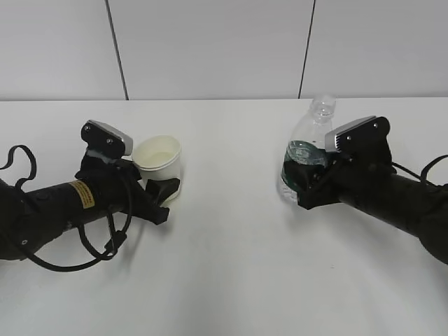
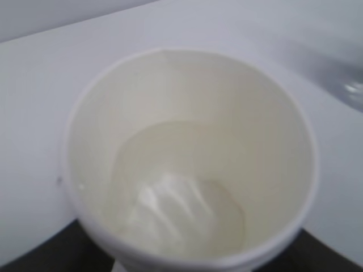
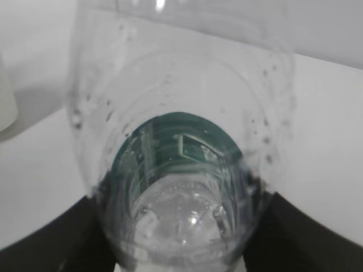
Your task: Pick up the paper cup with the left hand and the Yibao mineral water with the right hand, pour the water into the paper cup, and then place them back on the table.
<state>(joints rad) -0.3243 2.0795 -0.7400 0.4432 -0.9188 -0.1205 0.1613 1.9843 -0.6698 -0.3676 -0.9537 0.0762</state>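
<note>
The white paper cup [image 1: 159, 158] sits upright at the left, and a shallow pool of clear liquid shows in its bottom in the left wrist view [image 2: 187, 113]. My left gripper [image 1: 160, 179] is shut on its lower wall; black fingers [image 2: 34, 258] show at both bottom corners. The clear Yibao bottle [image 1: 309, 136] with a dark green label is upright at the right, uncapped and nearly empty. My right gripper [image 1: 298, 183] is shut on its label band. In the right wrist view the bottle [image 3: 181, 164] fills the gap between the fingers [image 3: 48, 246]. Both bases are hidden.
The white table [image 1: 231, 259] stretches between the two arms and in front of them. A grey panelled wall [image 1: 210, 49] stands behind its far edge. A loop of black cable [image 1: 105, 245] hangs from the left arm onto the table.
</note>
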